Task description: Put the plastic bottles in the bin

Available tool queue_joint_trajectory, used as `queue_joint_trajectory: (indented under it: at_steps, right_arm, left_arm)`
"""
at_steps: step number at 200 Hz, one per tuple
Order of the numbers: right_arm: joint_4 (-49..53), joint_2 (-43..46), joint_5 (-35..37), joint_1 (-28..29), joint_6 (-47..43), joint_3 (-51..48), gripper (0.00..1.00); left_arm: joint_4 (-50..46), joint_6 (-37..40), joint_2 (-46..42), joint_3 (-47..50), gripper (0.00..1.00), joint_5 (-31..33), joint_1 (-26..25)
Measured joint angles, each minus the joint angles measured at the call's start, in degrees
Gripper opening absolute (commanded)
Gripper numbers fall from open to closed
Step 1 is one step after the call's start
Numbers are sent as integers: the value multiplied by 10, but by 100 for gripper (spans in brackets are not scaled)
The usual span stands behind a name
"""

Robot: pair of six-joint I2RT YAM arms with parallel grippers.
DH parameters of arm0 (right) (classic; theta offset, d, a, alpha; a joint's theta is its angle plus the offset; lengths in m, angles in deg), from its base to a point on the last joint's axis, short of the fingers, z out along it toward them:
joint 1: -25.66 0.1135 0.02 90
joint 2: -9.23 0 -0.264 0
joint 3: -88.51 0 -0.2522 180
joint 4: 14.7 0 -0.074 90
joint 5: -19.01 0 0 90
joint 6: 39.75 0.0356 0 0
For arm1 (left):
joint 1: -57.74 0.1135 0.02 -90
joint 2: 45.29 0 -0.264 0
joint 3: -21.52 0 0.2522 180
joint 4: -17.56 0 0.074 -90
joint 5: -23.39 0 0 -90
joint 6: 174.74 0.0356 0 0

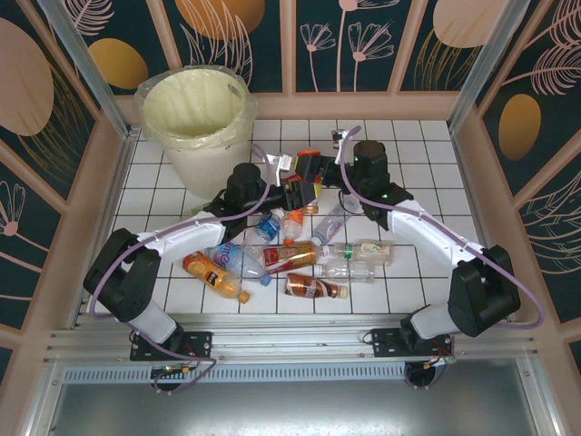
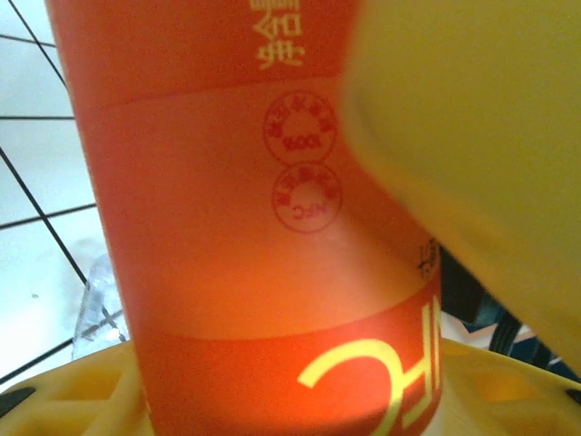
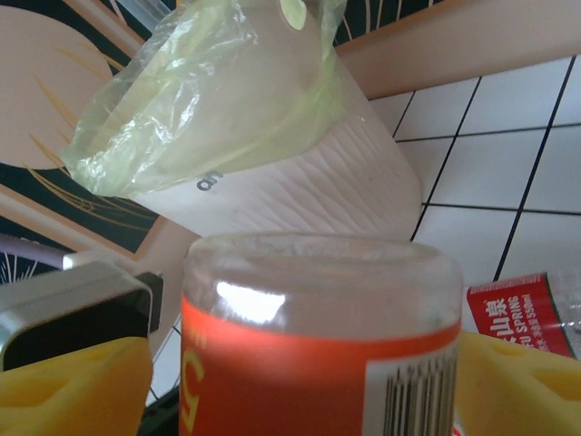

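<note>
1. The left gripper (image 1: 296,193) and right gripper (image 1: 320,169) meet nose to nose at mid-table, with one orange-labelled bottle (image 1: 308,169) between them.
2. In the left wrist view, a yellow pad (image 2: 472,136) lies against the side of the orange-labelled bottle (image 2: 245,236), so the left jaws are clamped on it.
3. In the right wrist view, the orange-labelled bottle (image 3: 318,354) stands between the yellow pads (image 3: 73,386). A dark gap shows beside the left pad, so the right jaws are spread and loose around it.
4. The bin (image 1: 207,165) stands at 10 o'clock from the grippers, near the far-left corner, with its liner bag (image 1: 152,102) folded over the rim. From the right wrist, the bin (image 3: 300,186) rises just behind the bottle top.
5. The other plastic bottles lie in a clutter at 6 o'clock from the grippers, between the two forearms:
   - an orange one (image 1: 216,275);
   - a red-labelled one (image 1: 289,257);
   - a brown one (image 1: 313,288);
   - clear ones (image 1: 361,251).
6. The left forearm (image 1: 182,238) lies at 8 o'clock, below the bin.
7. Bare white tiles (image 1: 408,145) stretch from 1 to 3 o'clock and along the far edge at 12.
8. Wooden-toned wall panels (image 1: 508,236) fence in the table on the left, far and right sides.
</note>
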Motion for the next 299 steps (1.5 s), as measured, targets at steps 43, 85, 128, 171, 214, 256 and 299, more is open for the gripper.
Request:
queue_joint_trajectory:
  at_steps: [43,85,128,171,214,256,299]
  right_arm:
    - [21,64,6,0,-17,-1,94]
    - [59,157,6,-5,-48,-14,95]
    - [125,220,-22,-6,-96,-10,96]
    - [176,256,-58,-6,-128,-6,97]
    - [193,268,-85,-6,-139,-5,99]
    - [197,268,-99,-3,-139,-5,99]
    - [197,268,-104,3,-139,-5,99]
  left_arm:
    - [-74,37,-24,-38,49,31,0]
    - [-165,83,-37,-84,49,65,0]
    - [-290,144,-43,-170,48,116,5]
    - [-391,204,-52,-268,49,168,42]
    - [-453,246,-59,-351,49,212,103]
    - [-489,275,-55,-418,49,248,150]
    - [-503,289,-13,-484,48,260,205]
